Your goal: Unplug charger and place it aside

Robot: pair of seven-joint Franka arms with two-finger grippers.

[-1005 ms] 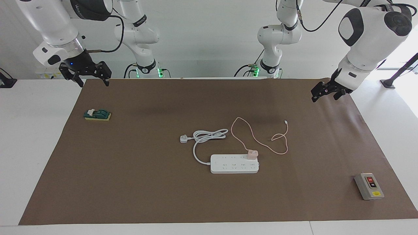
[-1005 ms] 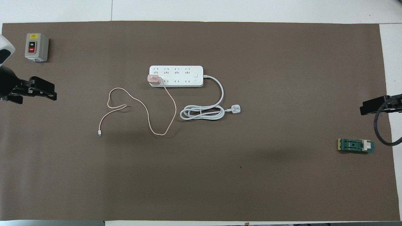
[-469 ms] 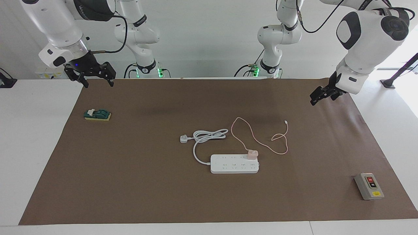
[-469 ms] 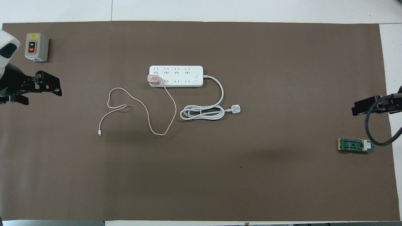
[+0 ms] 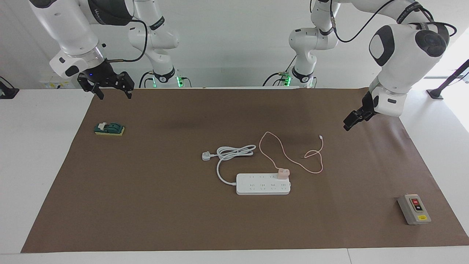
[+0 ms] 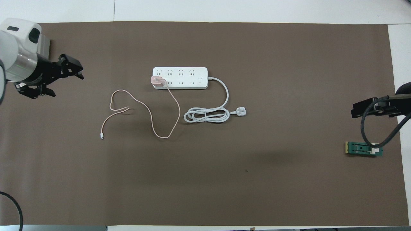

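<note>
The grey switch box (image 5: 414, 209) was seen whole only in the facing view; in the overhead view it was mostly covered by the left arm. The charger (image 5: 283, 172) sat plugged into the power strip (image 5: 263, 184), well apart from the left gripper (image 5: 349, 123), which hung empty in the air toward its own end of the mat; its fingers were parted. The pink cable (image 6: 141, 109) lay looped between that gripper and the strip. The right gripper (image 5: 113, 90) was held spread and empty over the mat's edge, above the green block (image 5: 109, 129).
</note>
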